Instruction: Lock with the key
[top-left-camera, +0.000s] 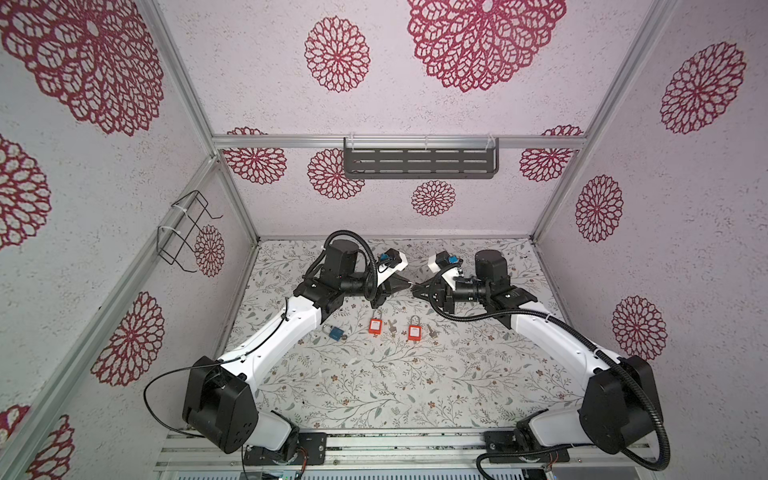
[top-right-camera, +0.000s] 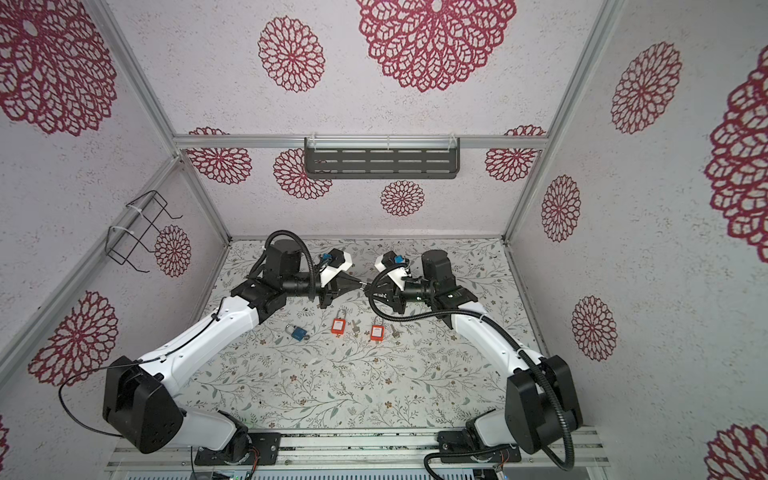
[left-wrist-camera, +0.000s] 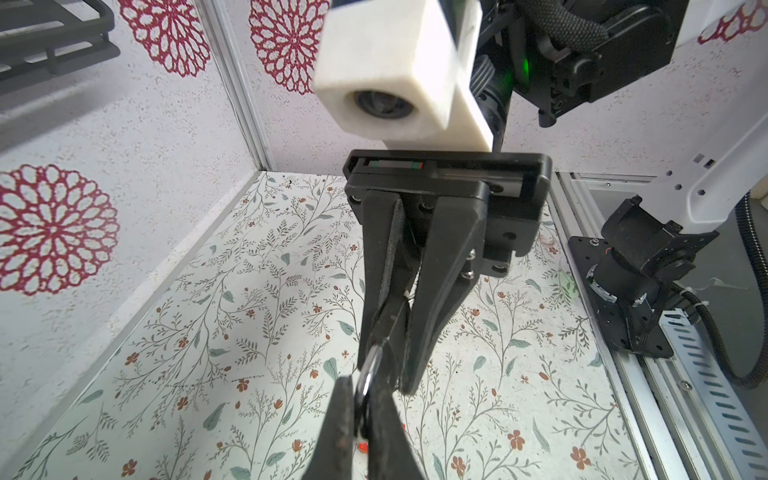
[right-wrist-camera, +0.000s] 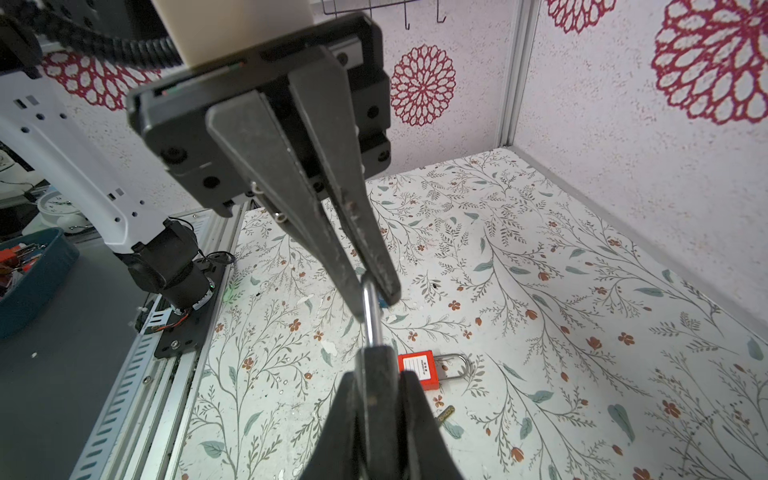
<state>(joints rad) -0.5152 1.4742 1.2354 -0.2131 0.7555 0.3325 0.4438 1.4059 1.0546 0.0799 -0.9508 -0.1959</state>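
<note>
A padlock with a dark body (right-wrist-camera: 376, 386) and a silver shackle (right-wrist-camera: 371, 311) hangs above the table between both grippers. My right gripper (right-wrist-camera: 380, 374) is shut on the body. My left gripper (left-wrist-camera: 365, 386) is shut on the top of the shackle (left-wrist-camera: 370, 374). In both top views the left gripper (top-left-camera: 408, 284) and the right gripper (top-left-camera: 415, 291) meet tip to tip at mid-table. Two small keys (top-left-camera: 392, 328) (top-left-camera: 432, 331) lie on the table below, untouched by either gripper.
Two orange padlocks (top-left-camera: 375, 325) (top-left-camera: 414, 332) and a blue padlock (top-left-camera: 334, 332) lie in a row on the floral table (top-left-camera: 374, 386). A dark shelf (top-left-camera: 419, 162) hangs on the back wall and a wire basket (top-left-camera: 183, 232) on the left wall.
</note>
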